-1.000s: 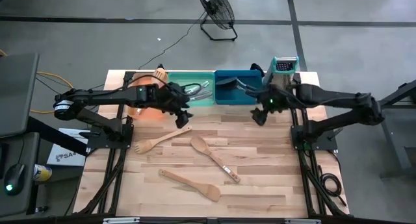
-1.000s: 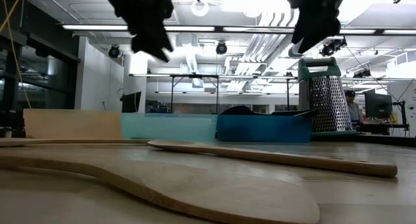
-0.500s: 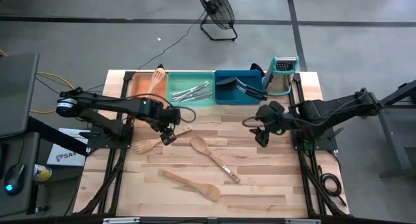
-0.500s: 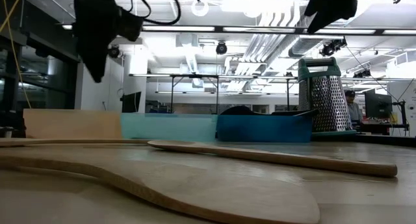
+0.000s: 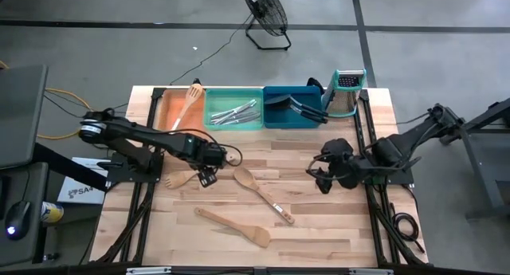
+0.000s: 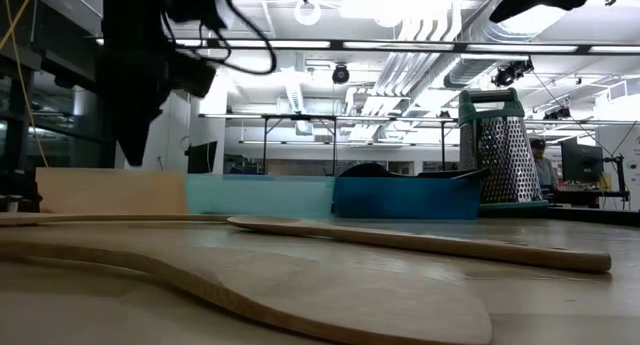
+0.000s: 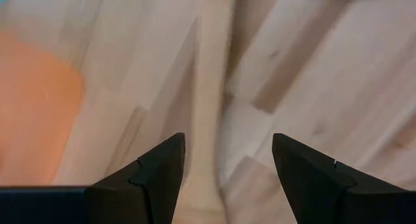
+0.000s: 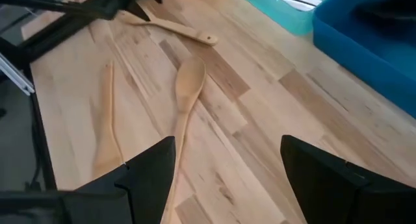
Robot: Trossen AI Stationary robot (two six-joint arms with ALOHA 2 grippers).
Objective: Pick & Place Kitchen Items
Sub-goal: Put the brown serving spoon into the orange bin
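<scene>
Three pale wooden utensils lie flat on the table: a fork (image 5: 195, 170), a spoon (image 5: 263, 194) and a spatula (image 5: 235, 225). My left gripper (image 5: 209, 176) hangs open above the fork's handle (image 7: 211, 113), fingers pointing down, one on either side of it and clear of it. My right gripper (image 5: 321, 179) hovers open over bare table to the right of the spoon (image 8: 185, 97), tilted downward, nothing between its fingers. An orange tray (image 5: 169, 115) holds a wooden turner (image 5: 190, 101), a green tray (image 5: 213, 119) silver cutlery, a blue tray (image 5: 275, 119) black turners.
The three trays stand in a row along the far edge, with a steel box grater (image 5: 346, 90) at their right end. Bare table lies between the spoon and my right gripper and along the near edge.
My left gripper has come from over the trays toward the near edge and down, tipping until it points straight down over the fork's handle. My right gripper has swung level from beside the grater toward the near edge. Both stayed open; no utensil has moved.
</scene>
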